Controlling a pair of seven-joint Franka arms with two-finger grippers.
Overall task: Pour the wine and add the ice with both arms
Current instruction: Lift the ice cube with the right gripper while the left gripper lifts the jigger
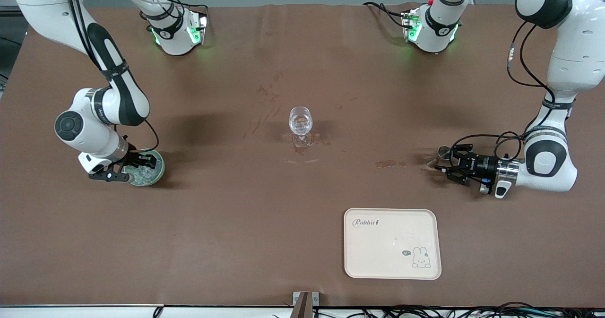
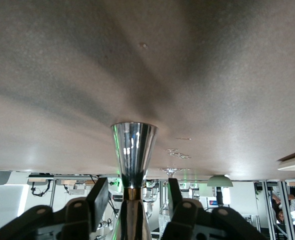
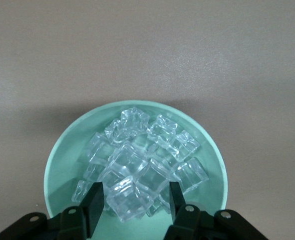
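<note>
Nearest the front camera sits a cream tray with a little rabbit printed on it, flat on the brown tabletop, toward the left arm's end.

Farther back, mid-table, a clear wine glass stands upright, with reddish-brown stains around its foot.

Over at the right arm's end we've got the action: the right claw is down at the pale green bowl, right over its nearer edge. The right wrist view shows it nicely: the ice, a glittering heap of clear cubes, fills the bowl, and the black fingers are spread apart with one cube sitting in the gap between them. Released, then, not clenched on anything; whether the pads touch that cube I cannot tell.

Now the left arm's end: the left claw lies low and level just above the tabletop, pointing toward the middle of the table. It's open around a shiny metal cup, a cone-shaped steel jigger. In the left wrist view that metal cup flares out ahead of the claw, its narrow waist standing between the two spread fingers, mouth facing away.
</note>
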